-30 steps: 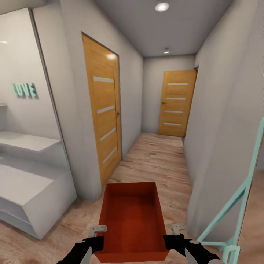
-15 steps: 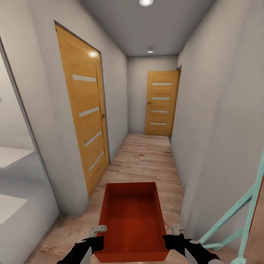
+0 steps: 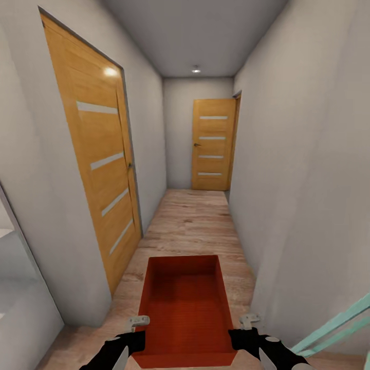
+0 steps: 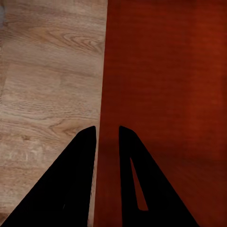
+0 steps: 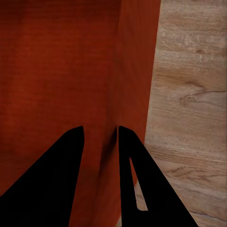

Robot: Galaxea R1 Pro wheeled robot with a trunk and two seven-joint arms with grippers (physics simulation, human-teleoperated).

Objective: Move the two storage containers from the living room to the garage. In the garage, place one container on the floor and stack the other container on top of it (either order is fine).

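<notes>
No readable text, labels or numbers on doors, walls or container

Wood-plank floor (image 3: 195, 221), bare along hallway

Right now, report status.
Left pincer and right pincer each clamp a bin wall. Hallway floor open ahead; left door shut, far door open.

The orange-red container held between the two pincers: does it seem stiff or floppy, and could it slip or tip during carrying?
The storage container probably is stiff: its walls stay straight though pinched only at its two side walls. It could slip, since the left pincer and right pincer each clamp just a thin wall. Tipping forward seems possible, as both grips sit near its rear end.
</notes>
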